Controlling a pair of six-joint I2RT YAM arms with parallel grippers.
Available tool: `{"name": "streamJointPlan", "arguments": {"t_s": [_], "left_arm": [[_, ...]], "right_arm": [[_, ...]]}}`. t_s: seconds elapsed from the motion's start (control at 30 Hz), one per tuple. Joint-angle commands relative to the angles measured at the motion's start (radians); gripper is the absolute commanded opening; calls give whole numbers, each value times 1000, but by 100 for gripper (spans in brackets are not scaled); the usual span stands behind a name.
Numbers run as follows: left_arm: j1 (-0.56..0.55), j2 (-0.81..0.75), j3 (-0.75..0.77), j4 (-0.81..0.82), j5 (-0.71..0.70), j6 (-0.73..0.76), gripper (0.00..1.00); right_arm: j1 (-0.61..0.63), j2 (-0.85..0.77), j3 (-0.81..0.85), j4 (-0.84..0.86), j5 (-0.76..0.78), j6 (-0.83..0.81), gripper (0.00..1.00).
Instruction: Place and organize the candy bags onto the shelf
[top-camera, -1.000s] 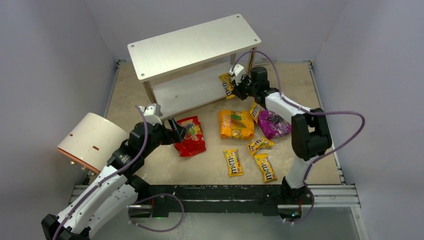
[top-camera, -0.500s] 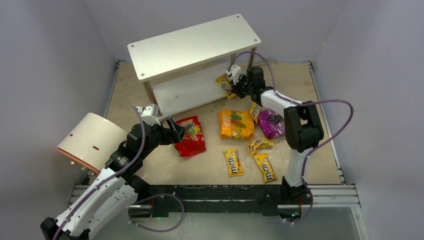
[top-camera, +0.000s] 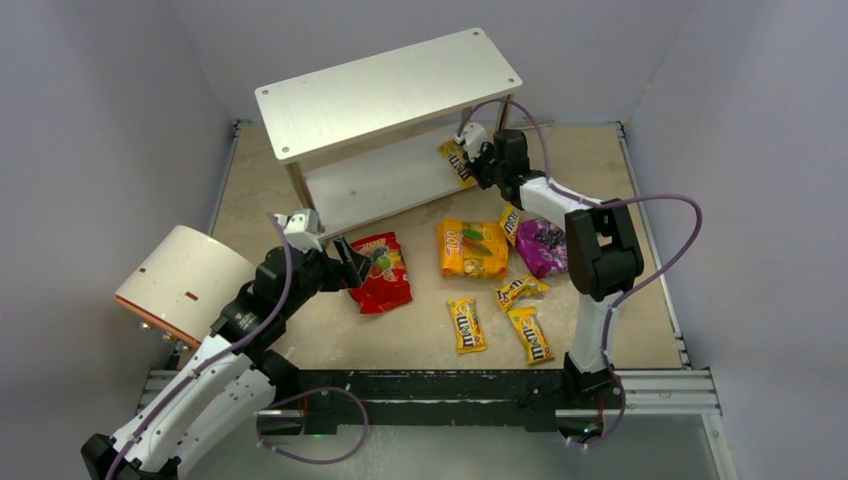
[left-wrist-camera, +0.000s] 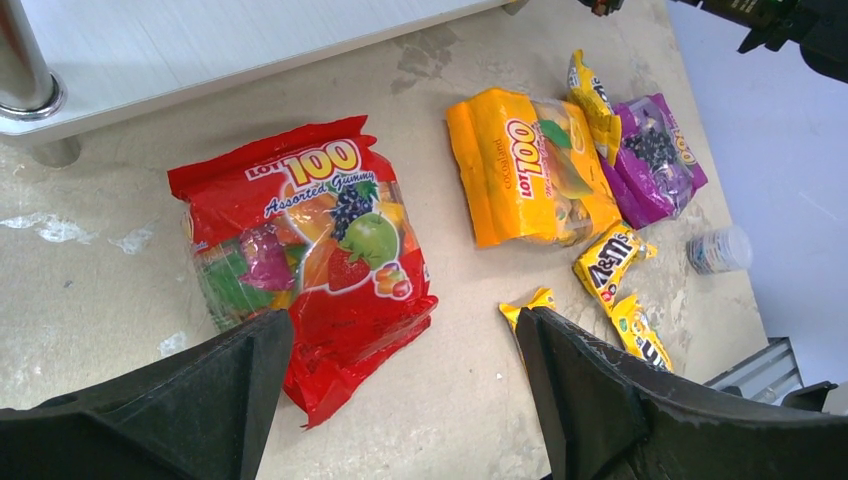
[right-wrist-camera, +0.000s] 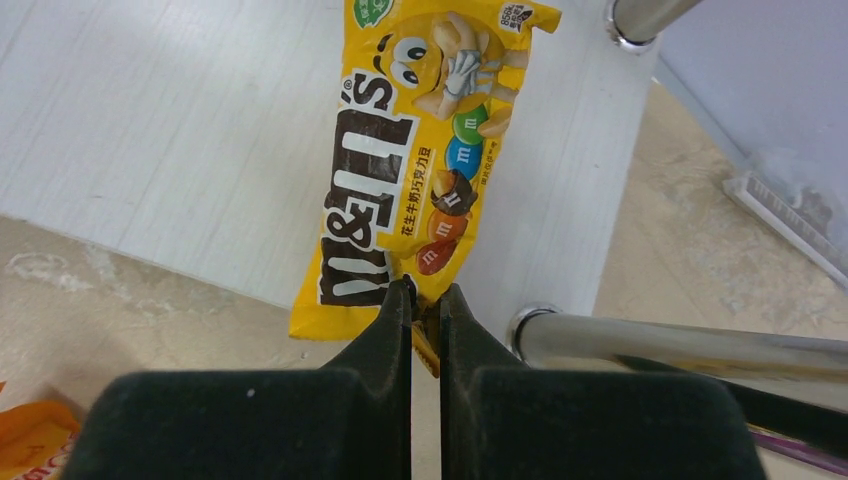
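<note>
packet in hand: the right gripper (right-wrist-camera: 425, 300) is clenched on the bottom edge of a small yellow m&m's packet (right-wrist-camera: 415, 150). the packet runs straight away from the fingertips, long axis pointing into the shelf (right-wrist-camera: 150, 130), most of its length over the lower board, the held end overhanging the shelf's front edge. whether it rests flat on the board or hangs just above it cannot be told from the wrist view. it sits at the right end of the shelf, close beside a corner post (right-wrist-camera: 640, 15); room on that side is tight, while the board toward the shelf's other end shows bare. judgement: release here, or after a slight push inward, should seat it.

the left gripper (left-wrist-camera: 400, 325) hangs released, jaws wide, in front of the shelf above the large red bag (left-wrist-camera: 300, 240), which lies flat on the table (left-wrist-camera: 100, 260) near the shelf's front-left post (left-wrist-camera: 25, 85); the left arm is nearer to it. the orange-yellow bag (left-wrist-camera: 530, 170), purple bag (left-wrist-camera: 655, 160) and loose small packets (left-wrist-camera: 610, 262) lie on the table before the shelf's right half, none shelved.
</note>
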Motion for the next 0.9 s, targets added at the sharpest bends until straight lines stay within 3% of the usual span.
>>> {"name": "streamJointPlan", "arguments": {"t_s": [0.0, 0.37, 0.7, 0.77, 0.83, 0.87], "left_arm": [[2, 7, 26, -2, 9, 19, 89], [2, -5, 28, -18, -8, 5, 89], [2, -26, 22, -25, 6, -1, 89], [2, -31, 17, -22, 13, -2, 89], [2, -35, 11, -15, 21, -4, 89], [2, -38, 8, -12, 26, -5, 89]], "right_arm": [[-8, 4, 34, 64, 56, 1, 3], [-10, -21, 24, 97, 106, 40, 38], [-10, -96, -32, 111, 147, 71, 53], [-10, -125, -56, 126, 158, 80, 61], [-5, -161, -82, 121, 135, 116, 82], [-5, -174, -94, 117, 128, 144, 87]]}}
